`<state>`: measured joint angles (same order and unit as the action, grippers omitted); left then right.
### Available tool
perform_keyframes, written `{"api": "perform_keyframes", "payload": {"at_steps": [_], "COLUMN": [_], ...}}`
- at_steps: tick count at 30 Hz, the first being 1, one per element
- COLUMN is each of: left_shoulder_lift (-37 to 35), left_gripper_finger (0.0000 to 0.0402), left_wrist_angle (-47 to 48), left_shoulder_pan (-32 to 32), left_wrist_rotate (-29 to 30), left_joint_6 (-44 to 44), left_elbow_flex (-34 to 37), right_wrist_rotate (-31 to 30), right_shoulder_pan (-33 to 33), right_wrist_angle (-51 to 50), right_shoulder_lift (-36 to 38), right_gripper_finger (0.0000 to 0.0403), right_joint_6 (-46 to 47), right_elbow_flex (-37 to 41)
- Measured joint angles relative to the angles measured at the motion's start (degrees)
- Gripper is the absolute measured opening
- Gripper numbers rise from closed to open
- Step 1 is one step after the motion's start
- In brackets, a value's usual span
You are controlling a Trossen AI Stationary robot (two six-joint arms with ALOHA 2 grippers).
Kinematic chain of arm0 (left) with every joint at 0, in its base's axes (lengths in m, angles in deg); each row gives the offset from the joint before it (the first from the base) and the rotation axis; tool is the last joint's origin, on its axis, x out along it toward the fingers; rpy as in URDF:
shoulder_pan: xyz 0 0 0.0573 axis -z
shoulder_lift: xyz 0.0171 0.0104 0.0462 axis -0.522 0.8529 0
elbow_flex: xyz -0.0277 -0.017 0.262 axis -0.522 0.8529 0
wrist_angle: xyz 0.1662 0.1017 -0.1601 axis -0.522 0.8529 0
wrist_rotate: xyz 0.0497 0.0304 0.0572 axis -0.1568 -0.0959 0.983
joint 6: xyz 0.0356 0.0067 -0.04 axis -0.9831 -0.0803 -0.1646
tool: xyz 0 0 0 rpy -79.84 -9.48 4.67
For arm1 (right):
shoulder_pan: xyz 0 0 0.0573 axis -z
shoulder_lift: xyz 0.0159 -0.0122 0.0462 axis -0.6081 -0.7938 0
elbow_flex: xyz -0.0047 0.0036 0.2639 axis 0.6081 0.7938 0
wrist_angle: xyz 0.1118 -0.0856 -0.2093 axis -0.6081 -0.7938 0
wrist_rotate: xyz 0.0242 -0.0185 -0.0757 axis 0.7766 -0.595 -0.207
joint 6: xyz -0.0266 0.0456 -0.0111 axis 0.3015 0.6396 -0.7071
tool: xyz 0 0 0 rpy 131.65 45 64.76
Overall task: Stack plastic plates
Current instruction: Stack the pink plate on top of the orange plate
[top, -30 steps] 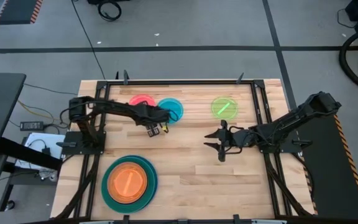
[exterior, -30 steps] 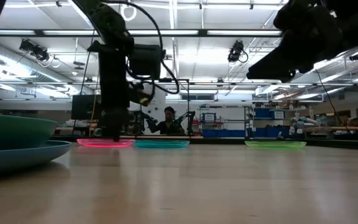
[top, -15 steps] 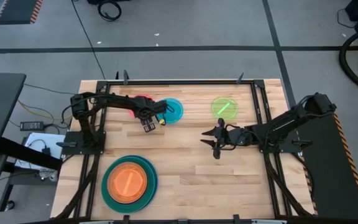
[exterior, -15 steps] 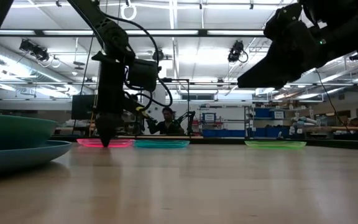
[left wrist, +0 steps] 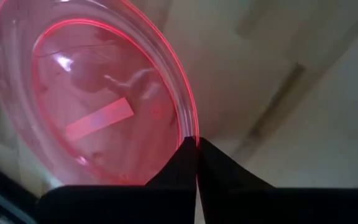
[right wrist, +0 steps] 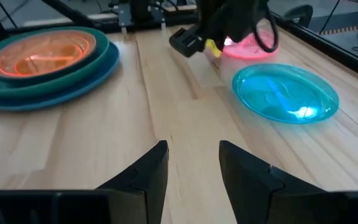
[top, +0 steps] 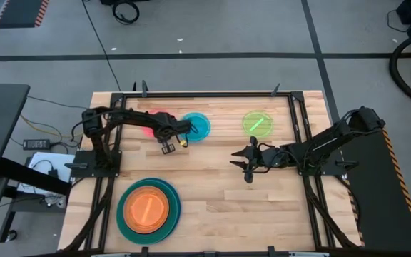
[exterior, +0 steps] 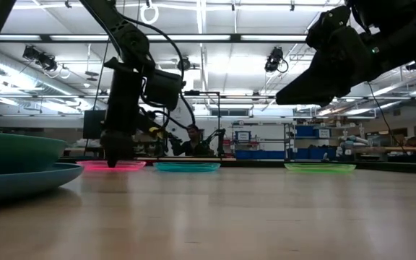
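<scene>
A translucent pink plate lies on the table at the far left, next to a cyan plate and, farther right, a lime green plate. My left gripper stands at the pink plate's near rim, shut on it; the arm hides most of the plate from above. An orange plate tops a stack on teal and blue plates at the near left. My right gripper hovers open over the table's middle, holding nothing. My left gripper pinches the pink plate's rim between its two fingertips, at the plate's near side. The fingers come from above, pointing down. The plate lies flat on the table.
The black frame rails run round the table. Bare wood lies between the stack and the right arm. In the low view a person sits far behind the table.
My left gripper has moved a little toward the table's left edge, down onto the pink plate's near rim, and has shut on it. My right gripper has shifted slightly toward the left and stays open.
</scene>
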<state>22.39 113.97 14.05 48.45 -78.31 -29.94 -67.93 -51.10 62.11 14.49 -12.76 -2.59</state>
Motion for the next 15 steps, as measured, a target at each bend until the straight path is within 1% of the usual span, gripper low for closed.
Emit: {"api": "perform_keyframes", "payload": {"at_steps": [3, 7, 12, 15], "left_shoulder_lift": [0.00, 0.00, -0.02, -0.02], "left_gripper_finger": [0.0005, 0.0004, 0.0003, 0.0005], "left_wrist_angle": [3.25, 9.86, 17.75, 20.73], "left_shoulder_pan": [1.56, 4.72, 10.33, 14.40], "left_wrist_rotate": [0.80, 1.68, 3.39, 4.21], "left_joint_6": [2.64, 7.19, 13.07, 16.52], "left_elbow_flex": [-0.52, -2.38, -6.56, -9.72], "right_wrist_rotate": [-0.01, -0.12, -1.15, -1.28], "right_shoulder_pan": [0.00, 0.09, 1.00, 1.10], "right_wrist_angle": [-0.55, -0.94, -1.72, -1.89], "right_shoulder_lift": [0.22, 0.30, 0.30, 0.30], "right_gripper_finger": [0.0153, 0.0153, 0.0153, 0.0153], "right_joint_6": [0.02, -0.30, -0.92, -0.92], "right_elbow_flex": [0.00, 0.00, 0.00, 0.00]}}
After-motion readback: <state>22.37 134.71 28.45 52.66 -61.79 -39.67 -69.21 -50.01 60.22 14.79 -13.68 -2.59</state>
